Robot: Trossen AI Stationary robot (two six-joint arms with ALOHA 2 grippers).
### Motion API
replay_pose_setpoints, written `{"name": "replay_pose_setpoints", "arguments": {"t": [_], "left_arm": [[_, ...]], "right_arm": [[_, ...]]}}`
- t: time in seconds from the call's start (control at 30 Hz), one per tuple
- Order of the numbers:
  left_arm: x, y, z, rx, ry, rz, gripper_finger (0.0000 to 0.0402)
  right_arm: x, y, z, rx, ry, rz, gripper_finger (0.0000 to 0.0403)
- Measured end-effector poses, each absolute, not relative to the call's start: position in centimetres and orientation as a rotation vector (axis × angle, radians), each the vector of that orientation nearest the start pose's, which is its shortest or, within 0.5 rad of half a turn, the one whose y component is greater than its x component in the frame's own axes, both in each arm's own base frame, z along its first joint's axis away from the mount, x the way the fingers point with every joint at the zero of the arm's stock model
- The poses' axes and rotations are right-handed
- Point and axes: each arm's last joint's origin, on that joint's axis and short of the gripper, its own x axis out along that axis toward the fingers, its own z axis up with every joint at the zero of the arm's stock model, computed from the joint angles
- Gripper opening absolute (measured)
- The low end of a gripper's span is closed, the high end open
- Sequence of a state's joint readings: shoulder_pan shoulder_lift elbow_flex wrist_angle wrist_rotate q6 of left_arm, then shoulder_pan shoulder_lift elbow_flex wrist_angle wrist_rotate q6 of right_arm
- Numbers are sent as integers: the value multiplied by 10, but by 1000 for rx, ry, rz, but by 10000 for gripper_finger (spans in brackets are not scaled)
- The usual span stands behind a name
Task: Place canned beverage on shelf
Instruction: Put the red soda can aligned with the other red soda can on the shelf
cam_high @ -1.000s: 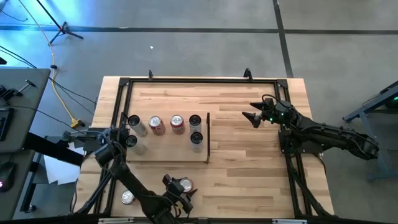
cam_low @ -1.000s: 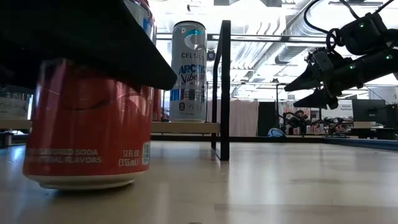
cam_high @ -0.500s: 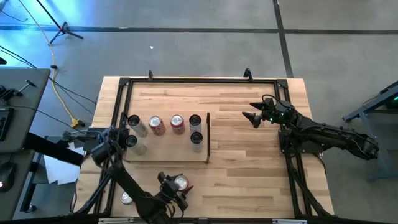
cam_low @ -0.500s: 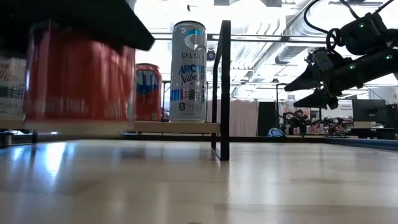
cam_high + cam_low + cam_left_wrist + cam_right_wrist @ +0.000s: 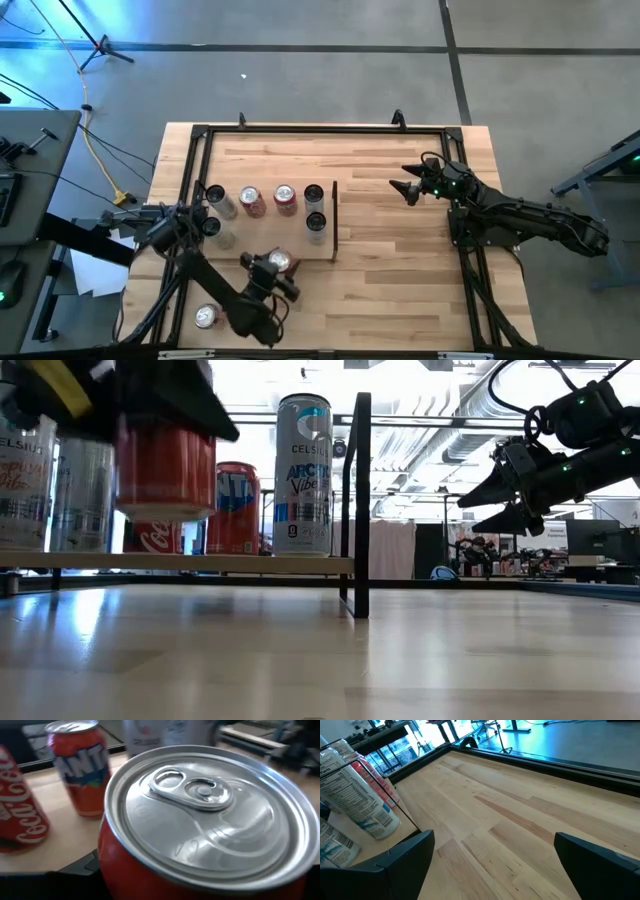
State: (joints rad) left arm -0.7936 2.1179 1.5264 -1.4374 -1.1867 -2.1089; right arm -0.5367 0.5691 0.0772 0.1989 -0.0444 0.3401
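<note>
The left arm reaches in from the middle of the table's left side, bent low over the wood, and its left gripper (image 5: 278, 266) is clamped on a red aluminium drink can (image 5: 279, 261), carried upright and clear of any surface. From table height the can (image 5: 165, 470) hangs with its bottom rim just above the level of the flat pale-wood shelf panel (image 5: 200, 563), the dark gripper body wrapped over its upper half. In the left wrist view the can's silver lid with its pull tab (image 5: 200, 810) fills nearly everything, the red wall showing below the rim. From above, the can sits over the near edge of the shelf (image 5: 230, 250), a little right of its middle. The shelf lies on the left half of the large wooden tabletop with the black metal frame (image 5: 400, 290), and its thin dark upright strip (image 5: 334, 220) runs along its right short edge. On the shelf stand several cans: a far row holding a silver can (image 5: 222, 204), a red cola can (image 5: 250, 200), a red can with blue lettering (image 5: 285, 198) and a tall silver-and-blue slim can (image 5: 313, 195), then another slim can (image 5: 316, 224) nearer, beside the strip, and a dark-topped can (image 5: 212, 227) towards the left end. One more silver-topped can (image 5: 206, 317) stands off the shelf at the table's near left. The right arm waits over the right side of the table, its right gripper (image 5: 401, 188) raised with fingers spread wide and holding nothing.
</note>
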Motion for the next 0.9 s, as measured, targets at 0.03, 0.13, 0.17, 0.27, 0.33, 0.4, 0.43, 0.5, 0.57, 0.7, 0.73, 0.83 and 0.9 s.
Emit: {"name": "replay_pose_setpoints", "arguments": {"t": [0.03, 0.13, 0.17, 0.27, 0.33, 0.4, 0.43, 0.5, 0.57, 0.7, 0.73, 0.83, 0.9], "left_arm": [[272, -234, 169, -210, 292, 970, 267], [274, -223, 166, -191, 295, 1008, 267], [275, -220, 165, -189, 297, 1018, 267], [278, -211, 161, -173, 311, 1048, 267], [280, -206, 159, -169, 312, 1064, 267], [282, -202, 157, -164, 313, 1079, 267], [283, -200, 157, -163, 314, 1085, 267], [285, -196, 157, -166, 313, 1098, 267], [288, -192, 157, -173, 310, 1111, 267], [292, -186, 157, -191, 300, 1136, 267], [293, -185, 157, -197, 299, 1143, 267], [295, -182, 156, -210, 313, 1163, 272], [295, -181, 156, -219, 328, 1176, 280]], "right_arm": [[116, -68, 155, 416, 198, -533, 399], [116, -68, 155, 416, 198, -533, 399], [116, -68, 155, 416, 198, -533, 399], [116, -68, 155, 416, 198, -533, 399], [116, -68, 155, 416, 198, -534, 399], [116, -68, 155, 416, 198, -533, 399], [116, -68, 155, 416, 198, -533, 399], [116, -68, 155, 416, 198, -533, 399], [116, -68, 155, 416, 198, -534, 399], [116, -68, 155, 415, 198, -533, 399], [116, -68, 155, 416, 198, -534, 399], [116, -68, 155, 416, 198, -533, 399], [116, -68, 155, 416, 198, -533, 399]]}}
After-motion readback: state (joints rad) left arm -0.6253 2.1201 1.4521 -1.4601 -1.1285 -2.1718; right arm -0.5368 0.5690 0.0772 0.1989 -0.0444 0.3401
